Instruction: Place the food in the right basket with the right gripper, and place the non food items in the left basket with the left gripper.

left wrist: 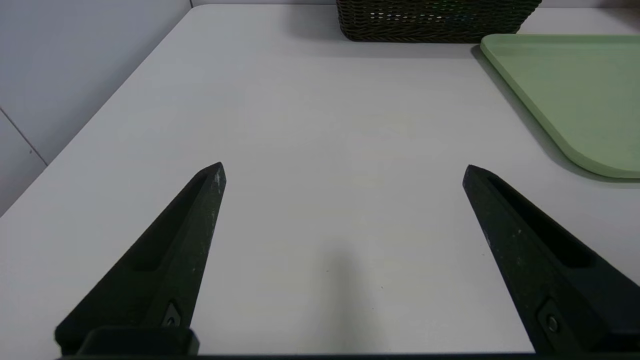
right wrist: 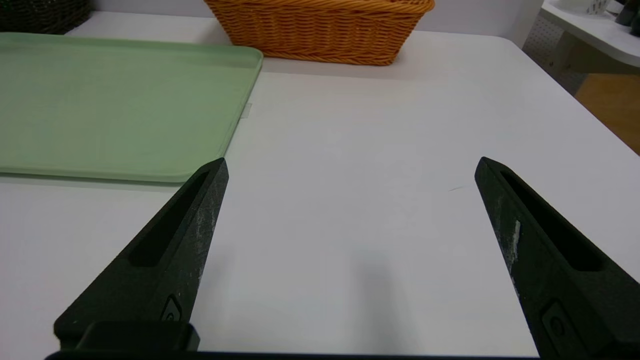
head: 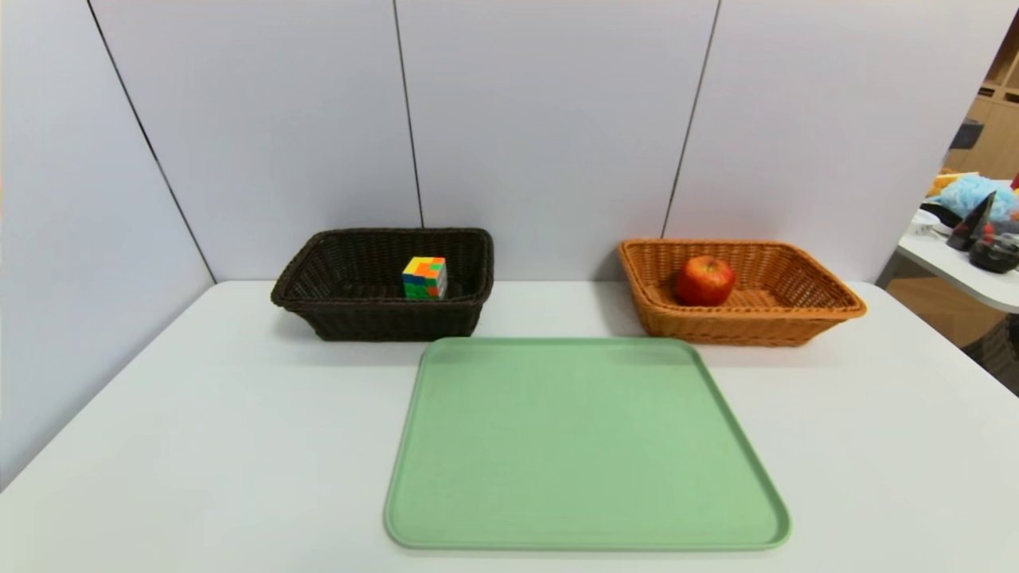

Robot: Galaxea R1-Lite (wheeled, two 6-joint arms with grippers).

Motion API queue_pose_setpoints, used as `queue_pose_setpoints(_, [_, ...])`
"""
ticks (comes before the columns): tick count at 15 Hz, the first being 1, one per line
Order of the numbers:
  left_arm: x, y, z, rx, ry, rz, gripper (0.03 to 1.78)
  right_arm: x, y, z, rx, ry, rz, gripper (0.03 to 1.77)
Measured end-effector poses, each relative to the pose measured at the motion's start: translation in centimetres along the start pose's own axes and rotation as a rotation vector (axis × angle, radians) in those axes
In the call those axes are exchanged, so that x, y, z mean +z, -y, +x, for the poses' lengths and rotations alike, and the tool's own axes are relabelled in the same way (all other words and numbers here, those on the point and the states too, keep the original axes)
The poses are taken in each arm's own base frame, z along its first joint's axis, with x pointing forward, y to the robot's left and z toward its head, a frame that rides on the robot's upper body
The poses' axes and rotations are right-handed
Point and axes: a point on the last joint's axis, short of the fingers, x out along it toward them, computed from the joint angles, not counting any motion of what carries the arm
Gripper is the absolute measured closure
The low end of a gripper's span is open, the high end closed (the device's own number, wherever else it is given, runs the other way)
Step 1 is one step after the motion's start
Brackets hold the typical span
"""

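Dark brown woven wicker makes the rectangular left basket (head: 382, 282), and inside it sits the small multicoloured puzzle cube (head: 424, 277), close to the wall of the basket that faces the other basket. The orange-tan woven wicker right basket (head: 740, 290) holds the round red apple (head: 704, 280), which rests on the basket floor toward the side nearer the dark basket. Both baskets stand at the far edge of the white table (head: 159, 446), against the pale grey wall panels (head: 549, 119).

The flat pale green plastic tray (head: 585, 446) with rounded corners lies between the two grippers, and nothing lies on it.

The left gripper (left wrist: 342, 170) hangs low over bare table. Its two black pointed fingers (left wrist: 200, 210) are spread wide apart and hold nothing. Ahead of this gripper stands the dark basket (left wrist: 435, 22), well apart from the fingertips, and the green tray (left wrist: 575, 90) is off to its inner side, toward the other arm.

The right gripper (right wrist: 350, 165) also hangs low over bare table, with its black fingers (right wrist: 195, 215) spread wide and with nothing between them. The orange-tan basket (right wrist: 320, 30) is ahead of it, well apart, and the tray (right wrist: 110, 105) lies to its inner side, with the tray edge near one fingertip.

Beyond the right gripper's outer side stands a second white table (head: 963, 274) carrying some blue and dark things, too small to tell.
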Motion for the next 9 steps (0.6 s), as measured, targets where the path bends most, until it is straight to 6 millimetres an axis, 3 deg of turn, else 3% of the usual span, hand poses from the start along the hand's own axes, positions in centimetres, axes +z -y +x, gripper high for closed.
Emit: queue_pose_setpoints(9, [0.0,0.0,0.0,0.0,0.0,0.0,0.12,0.01,0.01,0.0,-0.006,0.001,0.045,0.1])
